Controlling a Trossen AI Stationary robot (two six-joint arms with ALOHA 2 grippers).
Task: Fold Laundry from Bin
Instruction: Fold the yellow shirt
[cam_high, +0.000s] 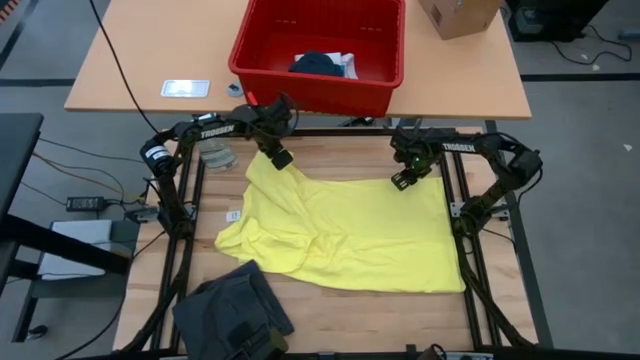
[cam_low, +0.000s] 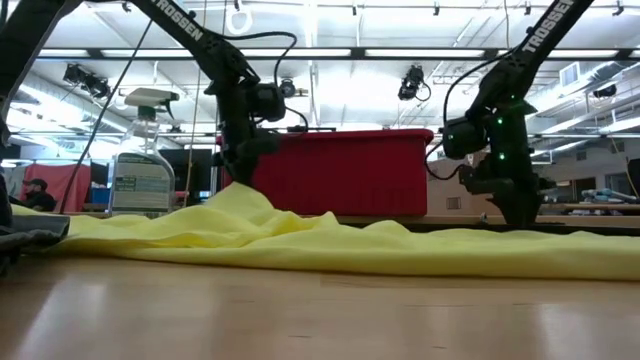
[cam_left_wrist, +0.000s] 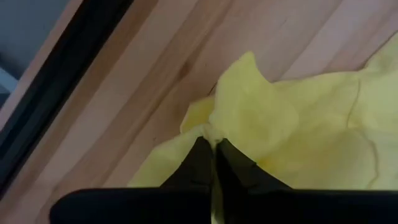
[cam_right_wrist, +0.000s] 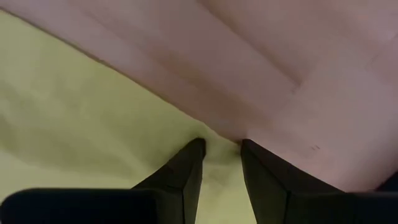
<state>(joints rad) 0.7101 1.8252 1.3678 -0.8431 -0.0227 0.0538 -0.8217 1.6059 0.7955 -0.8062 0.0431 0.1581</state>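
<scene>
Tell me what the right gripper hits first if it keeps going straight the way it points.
Probably the yellow garment: the right gripper points down at its edge, jaws parted, with the wooden table directly beneath. How far it still hangs above the cloth is unclear.

Overhead, table-level, two close wrist views

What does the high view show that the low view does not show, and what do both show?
Only the high view: clothes inside the red bin, a dark grey garment at the table's near edge, a cardboard box. Only the low view: a spray bottle and ceiling lights behind. Both: the yellow garment spread flat, the left end effector pinching its corner, the right end effector at its edge.
</scene>
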